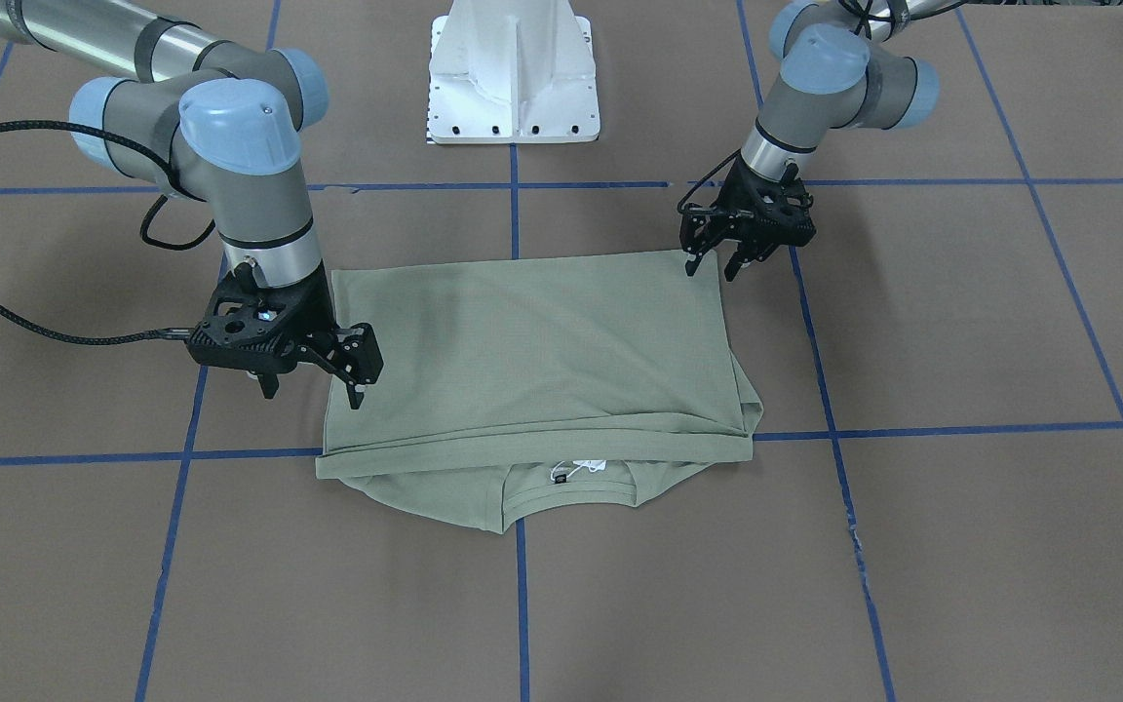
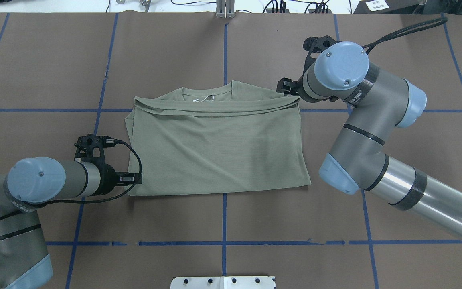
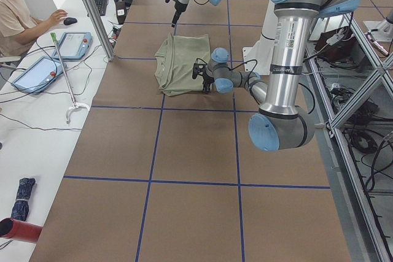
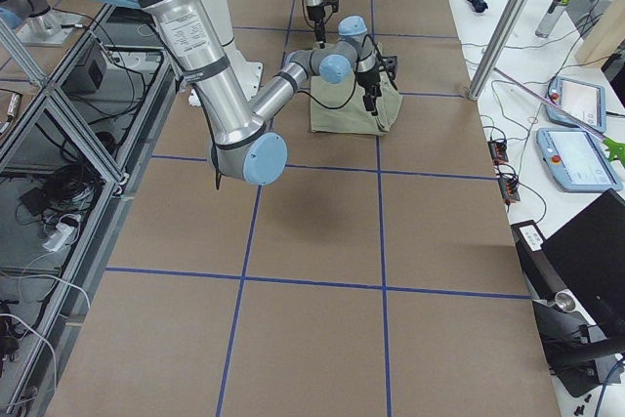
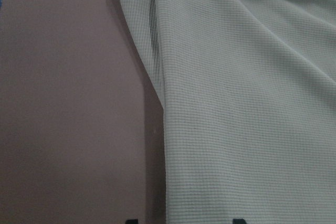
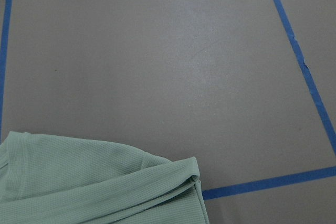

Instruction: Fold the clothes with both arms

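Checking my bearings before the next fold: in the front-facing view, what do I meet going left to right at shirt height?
Right gripper → green shirt → left gripper.

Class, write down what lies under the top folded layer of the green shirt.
From under the top layer of the shirt, its round collar and white tag stick out along one long edge. The rest beneath, sleeves included, is covered and cannot be seen.

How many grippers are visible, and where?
2. The left gripper at the robot-side corner of the shirt; the right gripper beside its opposite, collar-end corner. None seems hidden.
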`<state>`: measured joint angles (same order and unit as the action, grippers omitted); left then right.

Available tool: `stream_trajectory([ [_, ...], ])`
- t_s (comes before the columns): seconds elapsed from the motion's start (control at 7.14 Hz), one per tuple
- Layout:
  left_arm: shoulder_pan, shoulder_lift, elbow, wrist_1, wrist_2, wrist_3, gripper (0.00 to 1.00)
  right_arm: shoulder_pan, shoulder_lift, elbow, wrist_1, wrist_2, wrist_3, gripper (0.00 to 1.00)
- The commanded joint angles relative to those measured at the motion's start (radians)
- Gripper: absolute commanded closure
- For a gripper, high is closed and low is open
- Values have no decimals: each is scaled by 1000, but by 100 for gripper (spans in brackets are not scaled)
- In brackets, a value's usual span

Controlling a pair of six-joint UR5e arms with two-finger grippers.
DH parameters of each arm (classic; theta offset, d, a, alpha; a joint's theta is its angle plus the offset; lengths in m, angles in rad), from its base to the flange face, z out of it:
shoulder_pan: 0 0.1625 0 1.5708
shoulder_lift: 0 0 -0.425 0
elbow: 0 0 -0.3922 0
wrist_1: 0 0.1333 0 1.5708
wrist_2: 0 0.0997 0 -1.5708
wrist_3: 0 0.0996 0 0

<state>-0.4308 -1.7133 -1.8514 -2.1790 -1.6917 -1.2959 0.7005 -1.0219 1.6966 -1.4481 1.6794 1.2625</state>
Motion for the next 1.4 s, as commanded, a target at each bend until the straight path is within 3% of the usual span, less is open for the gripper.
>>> stream_trajectory([
  [0.0,38,-2,-5,-1,1,-19,45,-1,-1,0,0,-4,0,0],
  [0.14,44,-2,-5,-1,1,-19,59,-2,-1,0,0,-6,0,0],
  [0.28,43,-2,-11,-1,1,-19,91,-3,-1,0,0,-6,0,0],
  [0.42,41,0,-14,-1,3,-19,100,-3,-1,0,2,-6,0,0],
  [0.7,21,9,-32,8,3,-3,100,-6,-1,0,3,-4,0,0],
  [0.98,-78,49,-22,7,3,137,100,-12,-3,0,3,-7,0,0],
  [1.26,-223,38,71,-1,-2,321,100,-21,-1,2,5,-9,2,0],
])
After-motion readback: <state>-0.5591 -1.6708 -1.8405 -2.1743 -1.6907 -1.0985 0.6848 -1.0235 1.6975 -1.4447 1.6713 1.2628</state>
